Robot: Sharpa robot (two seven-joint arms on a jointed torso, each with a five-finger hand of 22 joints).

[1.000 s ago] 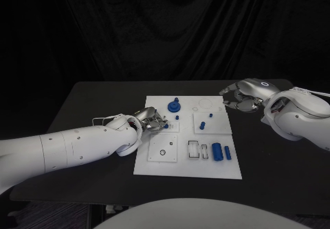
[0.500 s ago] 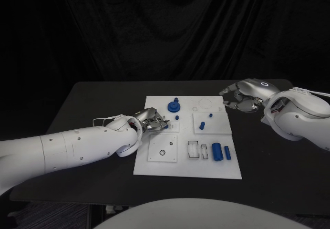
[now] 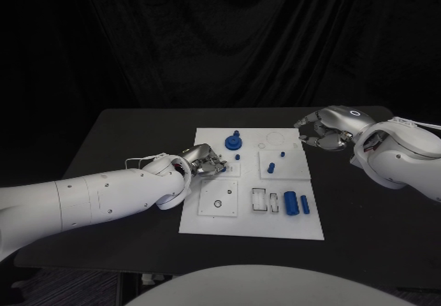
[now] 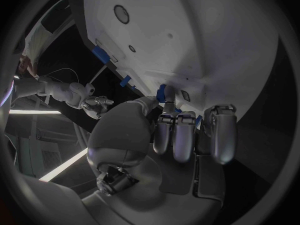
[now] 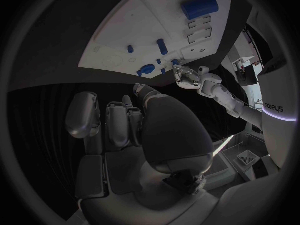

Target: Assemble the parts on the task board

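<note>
Black table (image 3: 137, 137), task board (image 3: 211, 223), left hand (image 3: 204, 160) on board's edge

Matt white board (image 3: 253, 217), smooth blue plastic-looking parts (image 3: 290, 202), matt black table (image 3: 137, 137), glossy white arm shells, metallic silver hands (image 3: 322, 132).

Colours: white, blue, silver on black

Task board (image 3: 208, 220) white with thin black outlines; parts blue: round knob (image 3: 233, 141), small peg (image 3: 270, 167), thick cylinder (image 3: 290, 202), slim bar (image 3: 304, 204). Left hand (image 3: 205, 162), right hand (image 3: 322, 131) silver. Table (image 3: 129, 137) black.
</note>
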